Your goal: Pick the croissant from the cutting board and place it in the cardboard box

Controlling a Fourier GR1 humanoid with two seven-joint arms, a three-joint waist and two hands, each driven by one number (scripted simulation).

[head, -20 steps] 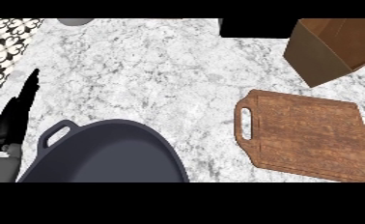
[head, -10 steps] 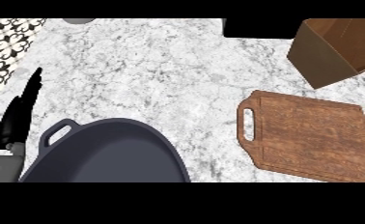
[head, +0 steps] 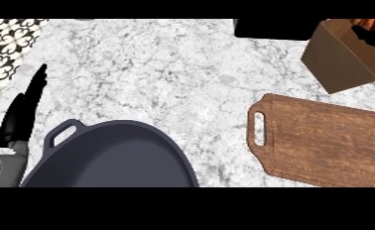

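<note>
At nine o'clock, by the picture's left edge, our left hand (head: 22, 110) rests with straight fingers pointing up, apart from everything and holding nothing. Our right hand does not show in this view, so we cannot say how its fingers stand.

The board (head: 322, 142) lies at four o'clock, with its handle slot toward the centre. The part of it that we see is bare wood: no croissant lies on it. The box (head: 338, 58) stands at two o'clock, near the board's far corner but not touching it, with its open side toward the right edge. Inside the opening, at the top right corner, we see something dark and a bit of orange-brown. It may be the right hand with the croissant, but we cannot tell.

A dark pan (head: 110, 157) fills the place at seven o'clock, on the marble counter (head: 168, 70), just beside the left forearm.

We judge that the step in hand is the placing, or the moment just after it. To do it well, we should bring the croissant well inside the opening before the fingers spread, then draw the hand out straight so that it does not catch the cardboard wall. The left hand should keep away from the pan.
</note>
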